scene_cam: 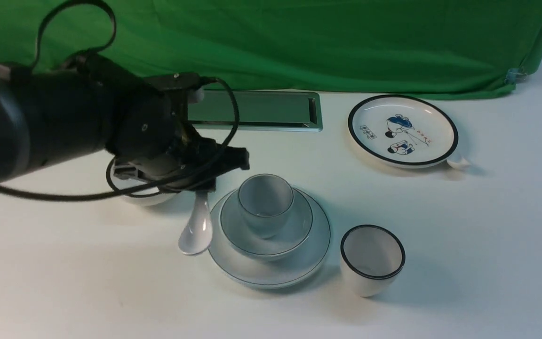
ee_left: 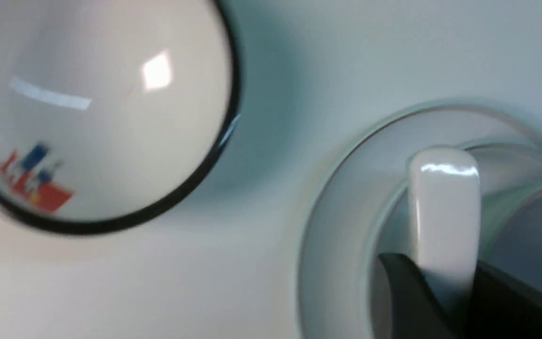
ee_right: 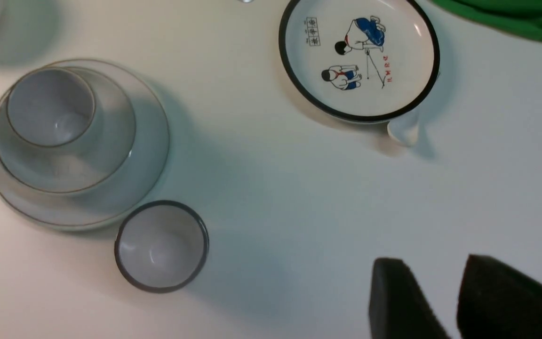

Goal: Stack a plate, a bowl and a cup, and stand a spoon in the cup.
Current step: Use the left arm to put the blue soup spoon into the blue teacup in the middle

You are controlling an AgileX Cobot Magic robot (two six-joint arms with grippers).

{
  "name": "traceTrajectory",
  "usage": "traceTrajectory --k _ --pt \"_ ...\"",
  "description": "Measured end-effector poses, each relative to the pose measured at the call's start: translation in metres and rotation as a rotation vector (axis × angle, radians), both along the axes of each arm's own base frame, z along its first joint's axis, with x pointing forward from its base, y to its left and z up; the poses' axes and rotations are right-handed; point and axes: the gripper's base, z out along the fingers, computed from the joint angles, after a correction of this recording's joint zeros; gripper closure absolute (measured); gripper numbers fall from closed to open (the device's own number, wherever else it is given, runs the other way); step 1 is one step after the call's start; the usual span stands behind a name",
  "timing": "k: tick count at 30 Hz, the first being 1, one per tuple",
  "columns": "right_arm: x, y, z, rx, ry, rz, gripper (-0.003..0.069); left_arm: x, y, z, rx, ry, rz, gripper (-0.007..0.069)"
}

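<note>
The left gripper (scene_cam: 203,186) sits left of centre in the front view, its jaws closed on the handle of the spoon (scene_cam: 196,230). The left wrist view shows the white handle pinched between the two black fingers (ee_left: 402,292). The spoon hangs steeply, scoop down, just beside the left edge of the plate (scene_cam: 299,263). Whether the scoop touches the table (scene_cam: 464,282) cannot be told.

The plate lies at lower centre of the front view, with the bowl (scene_cam: 294,230) in it and the cup (scene_cam: 265,207) upright in the bowl.

A black-rimmed cup (scene_cam: 372,263) stands just to the lower right of the stack, apart from it. A black-rimmed bowl (scene_cam: 146,197) shows partly behind the left gripper. At upper right lies a cartoon plate (scene_cam: 374,113), with a second white spoon (scene_cam: 459,163) peeking from under its lower right edge.

The right gripper (ee_right: 433,282) appears at the lower right of its wrist view, jaws parted with nothing between them, above bare table.
</note>
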Motion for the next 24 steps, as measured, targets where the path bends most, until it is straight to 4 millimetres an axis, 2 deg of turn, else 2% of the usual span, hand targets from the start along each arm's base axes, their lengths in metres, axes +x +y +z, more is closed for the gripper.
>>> traceTrajectory --k 3,6,9,17,24 --pt "0.0 0.0 0.0 0.0 0.0 0.0 0.0421 -0.01 -0.006 0.015 -0.104 -0.251 -0.087 0.051" --pt "0.0 0.0 0.0 0.0 -0.001 0.0 0.0421 -0.013 -0.01 0.02 -0.159 -0.366 -0.17 0.051" --pt "0.0 0.0 0.0 0.003 -0.002 0.0 0.0421 -0.014 -0.021 0.024 -0.241 -0.509 -0.326 0.051" --pt "0.0 0.0 0.0 0.003 -0.003 0.0 0.0421 -0.009 -0.038 0.019 -0.195 -0.755 -0.613 0.051" --pt "0.0 0.0 0.0 0.003 -0.003 0.0 0.0421 0.008 -0.033 0.004 -0.226 -0.841 -0.655 0.051"
